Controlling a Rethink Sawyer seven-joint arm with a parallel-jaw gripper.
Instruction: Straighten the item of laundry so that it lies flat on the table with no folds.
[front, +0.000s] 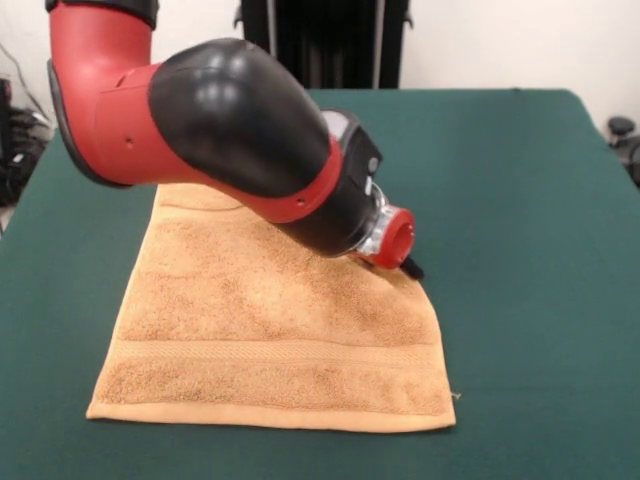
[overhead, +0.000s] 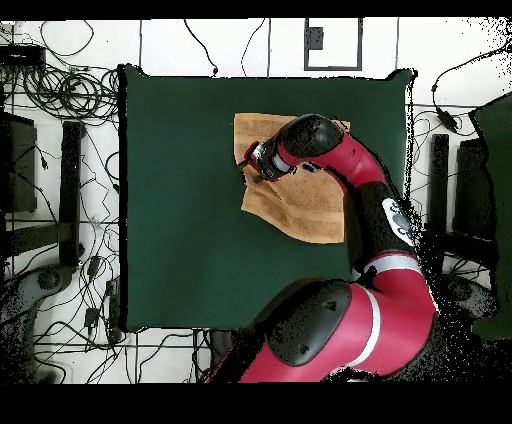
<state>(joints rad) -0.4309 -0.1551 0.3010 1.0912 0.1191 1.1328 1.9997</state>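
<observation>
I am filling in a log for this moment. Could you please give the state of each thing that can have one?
Towel: spread on the table, near edge flat, right side near the gripper slanted, apparently folded in.
Gripper: low, at the towel's right edge; open.
Arm: reaching over the towel.
Table: holds only the towel.
</observation>
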